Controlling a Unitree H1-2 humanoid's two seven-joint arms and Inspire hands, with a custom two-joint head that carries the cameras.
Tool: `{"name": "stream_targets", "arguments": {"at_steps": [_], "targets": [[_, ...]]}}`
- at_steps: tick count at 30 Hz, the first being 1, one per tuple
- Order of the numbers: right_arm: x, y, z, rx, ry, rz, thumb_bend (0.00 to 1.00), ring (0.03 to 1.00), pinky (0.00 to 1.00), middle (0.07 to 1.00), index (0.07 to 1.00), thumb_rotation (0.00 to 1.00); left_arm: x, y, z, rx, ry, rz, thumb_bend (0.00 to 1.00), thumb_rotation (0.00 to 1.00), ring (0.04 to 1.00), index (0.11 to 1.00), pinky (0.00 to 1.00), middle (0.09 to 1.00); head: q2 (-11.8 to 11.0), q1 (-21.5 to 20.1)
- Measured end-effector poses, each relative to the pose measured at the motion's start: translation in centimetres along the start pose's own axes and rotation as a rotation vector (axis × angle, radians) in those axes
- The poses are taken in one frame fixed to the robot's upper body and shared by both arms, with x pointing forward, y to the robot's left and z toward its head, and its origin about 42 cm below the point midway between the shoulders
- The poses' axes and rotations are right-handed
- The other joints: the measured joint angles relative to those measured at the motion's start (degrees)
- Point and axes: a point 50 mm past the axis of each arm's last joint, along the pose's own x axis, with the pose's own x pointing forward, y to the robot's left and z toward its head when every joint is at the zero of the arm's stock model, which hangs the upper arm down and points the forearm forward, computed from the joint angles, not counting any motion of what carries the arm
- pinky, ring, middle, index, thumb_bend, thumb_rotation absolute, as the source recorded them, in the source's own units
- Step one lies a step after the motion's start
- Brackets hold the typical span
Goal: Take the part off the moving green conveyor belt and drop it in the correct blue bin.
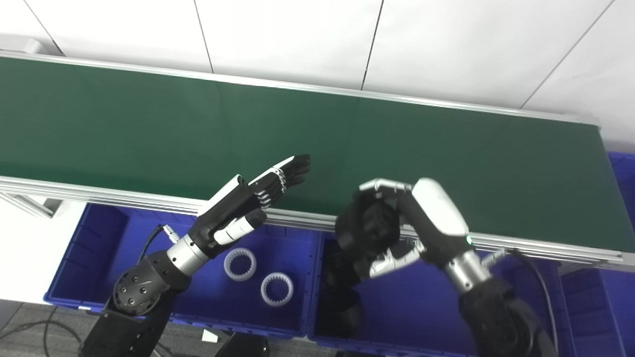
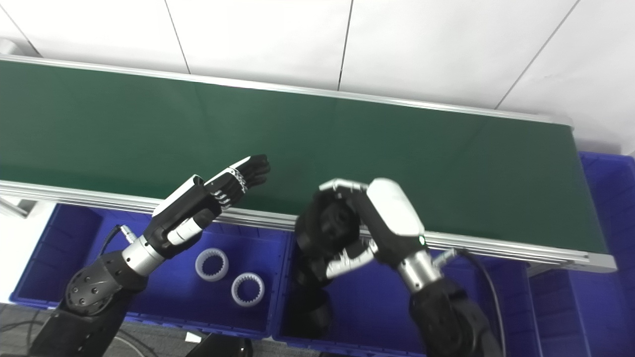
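Clamping a black part point(image 1: 369, 228), the right hand point(image 1: 397, 223) hangs over a blue bin point(image 1: 416, 307); left hand point(image 1: 248, 203) empty, fingers straight.

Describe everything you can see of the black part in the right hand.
The black part is a dark, matte, roughly round piece, apparently a thick, bulky housing much larger than the white rings, though details are too dark to tell. The right hand is closed around it, fingers curled over the top and thumb beneath. It hangs above the conveyor's near rail and the right-hand blue bin, where other black parts lie. It touches only the hand.
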Motion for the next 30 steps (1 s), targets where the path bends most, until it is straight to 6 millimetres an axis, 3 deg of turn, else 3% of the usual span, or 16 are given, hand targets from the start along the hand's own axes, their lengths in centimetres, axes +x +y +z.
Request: {"name": "stream_targets", "arguments": {"at_steps": [8,9,12,16,19,23,24,25,28,30], "targets": [[-0.8,1.7,-0.5,0.011,0.044,0.023,0.52,0.439,0.26,0.496,0.465,0.0,0.3,0.0,0.7,0.009,-0.013,-0.004,0.45,0.86,0.983,0.958,0.97,0.988,0.26,0.18],[-0.7,2.1,-0.6,0.011,0.049,0.034,0.53,0.436,0.26,0.493,0.371,0.0,0.3,0.0,0.7,0.006,-0.011,-0.004,0.45,0.85,0.983,0.957,0.97,0.988,0.35,0.27],[-0.6,2.9,-0.6,-0.007,0.057,0.062,0.53,0.433,0.25,0.492,0.324,0.0,0.2,0.0,0.7,0.0,-0.002,-0.004,0.45,0.83,0.982,0.955,0.97,0.987,0.35,0.71],[-0.5,4.3,-1.6,-0.01,0.095,0.106,0.53,0.431,0.29,0.499,0.364,0.0,0.0,-0.1,0.7,-0.005,0.005,-0.002,0.46,0.81,0.98,0.951,0.96,0.984,0.35,0.88],[-0.6,5.4,-2.4,-0.016,0.136,0.109,0.52,0.428,0.32,0.503,0.475,0.0,-0.2,-0.1,0.7,-0.008,0.008,0.006,0.47,0.8,0.977,0.948,0.96,0.981,0.44,1.14],[-0.6,5.7,-2.8,0.009,0.154,0.104,0.53,0.41,0.34,0.49,0.479,0.0,-0.5,-0.1,0.7,-0.017,0.012,0.014,0.47,0.8,0.977,0.947,0.96,0.981,0.53,1.5],[-0.6,5.7,-2.9,0.02,0.156,0.1,0.72,0.431,0.36,0.514,0.524,0.16,-0.5,-0.1,0.7,-0.017,0.012,0.014,0.47,0.8,0.977,0.948,0.96,0.981,0.53,1.5],[-0.6,5.7,-2.8,0.027,0.155,0.098,0.84,0.444,0.38,0.53,0.552,0.26,-0.5,-0.1,0.8,-0.017,0.011,0.015,0.47,0.8,0.977,0.949,0.97,0.981,0.53,1.5],[-0.6,5.7,-3.0,0.03,0.157,0.113,0.93,0.5,0.43,0.609,0.651,0.45,-0.5,-0.2,1.1,-0.013,0.003,0.014,0.46,0.81,0.979,0.95,0.97,0.982,0.53,1.58],[-0.8,5.6,-3.2,0.024,0.159,0.129,0.93,0.544,0.48,0.638,0.673,0.48,-0.6,-0.1,1.1,-0.014,0.005,0.016,0.46,0.8,0.979,0.949,0.97,0.982,0.53,1.58]]}}
